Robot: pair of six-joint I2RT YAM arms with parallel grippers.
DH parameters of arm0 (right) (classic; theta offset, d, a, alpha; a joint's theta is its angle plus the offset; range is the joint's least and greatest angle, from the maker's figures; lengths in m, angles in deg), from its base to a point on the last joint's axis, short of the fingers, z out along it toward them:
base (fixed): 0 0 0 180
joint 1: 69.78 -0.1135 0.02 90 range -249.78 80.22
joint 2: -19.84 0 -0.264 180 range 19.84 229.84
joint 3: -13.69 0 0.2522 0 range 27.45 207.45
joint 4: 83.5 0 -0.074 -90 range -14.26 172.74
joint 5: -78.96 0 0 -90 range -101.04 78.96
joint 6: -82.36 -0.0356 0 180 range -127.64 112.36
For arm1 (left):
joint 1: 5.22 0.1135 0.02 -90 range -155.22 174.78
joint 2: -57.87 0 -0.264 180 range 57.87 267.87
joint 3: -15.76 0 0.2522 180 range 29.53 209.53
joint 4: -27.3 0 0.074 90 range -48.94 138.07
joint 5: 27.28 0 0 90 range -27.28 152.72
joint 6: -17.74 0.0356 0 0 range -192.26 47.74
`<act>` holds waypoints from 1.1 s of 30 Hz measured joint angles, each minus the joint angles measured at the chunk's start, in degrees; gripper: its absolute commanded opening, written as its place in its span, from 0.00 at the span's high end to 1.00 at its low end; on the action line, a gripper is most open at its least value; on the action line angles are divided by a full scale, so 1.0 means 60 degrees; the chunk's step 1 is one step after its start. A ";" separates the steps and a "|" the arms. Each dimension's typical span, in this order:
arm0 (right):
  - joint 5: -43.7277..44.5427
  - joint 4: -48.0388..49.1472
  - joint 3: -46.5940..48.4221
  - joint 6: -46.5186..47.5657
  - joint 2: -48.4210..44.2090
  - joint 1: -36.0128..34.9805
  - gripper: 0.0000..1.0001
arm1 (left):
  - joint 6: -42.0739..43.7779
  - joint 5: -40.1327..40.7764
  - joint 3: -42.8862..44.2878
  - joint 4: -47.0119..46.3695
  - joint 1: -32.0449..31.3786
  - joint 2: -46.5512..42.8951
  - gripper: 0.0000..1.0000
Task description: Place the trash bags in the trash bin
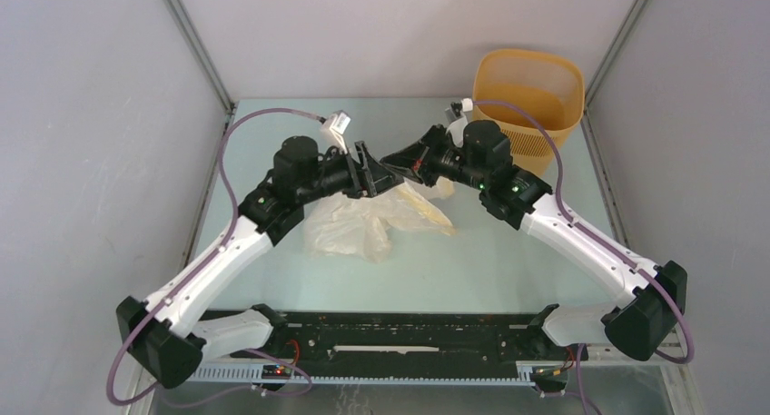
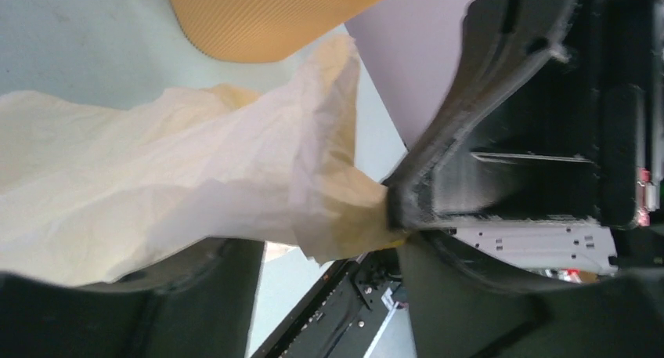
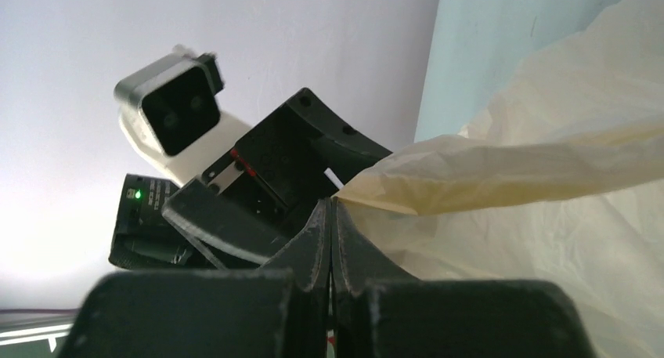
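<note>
Enclosure: plain grey walls (image 1: 91, 115) on three sides, with a pale blue-green table (image 1: 508, 251) as the work surface.

Arms: the left arm (image 1: 218, 251) and right arm (image 1: 581, 238) both reach inward from the near edge. Their wrists meet over the middle of the table.

Trash bin (image 1: 528, 102): yellow-orange, slit-sided, standing upright at the far right corner of the table. It is just behind the right arm's wrist and nothing shows inside it.

Trash bag (image 1: 354, 224): whitish and crinkled. Most of it lies heaped on the table at centre, below the two wrists and well apart from the bin. One twisted corner is drawn up off the heap toward the grippers.

Right gripper (image 1: 389, 161): its fingers (image 3: 313, 240) are pressed together, with the raised corner of the bag pinched at their tips.

Left gripper (image 1: 372, 172): faces the right gripper, almost tip to tip. Its fingers (image 2: 180, 303) stand well apart. The lifted fold of the bag and the right gripper's tip lie in the gap between them, and no clamping on the plastic is visible.
</note>
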 measured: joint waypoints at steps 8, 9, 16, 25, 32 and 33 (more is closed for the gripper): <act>-0.0062 -0.0372 0.0000 0.0412 -0.0069 0.0146 0.83 | -0.0284 0.0197 0.0197 0.0076 -0.0004 0.0317 0.86; -0.0175 -0.0514 0.0000 0.0616 -0.0124 0.0237 0.75 | -0.0270 0.0219 0.0186 0.0095 -0.0004 0.0200 0.87; -0.1370 -0.2535 0.0131 0.3133 -0.0925 0.1810 0.24 | 0.0565 0.0328 0.0189 0.0714 0.0044 -0.1228 0.98; -0.1027 -0.6116 0.0634 0.7839 -0.2725 0.2412 0.21 | 0.2113 -0.0284 0.0820 0.2200 0.0044 -0.1359 1.00; -0.0863 -0.6859 0.0641 0.9278 -0.2728 0.1457 0.20 | 0.2422 -0.1198 0.1938 0.3140 0.0044 -0.0951 1.00; -0.0852 -0.6859 0.0641 0.9388 -0.2677 0.1275 0.20 | 0.2426 -0.1388 0.2004 0.3187 0.0044 -0.0922 1.00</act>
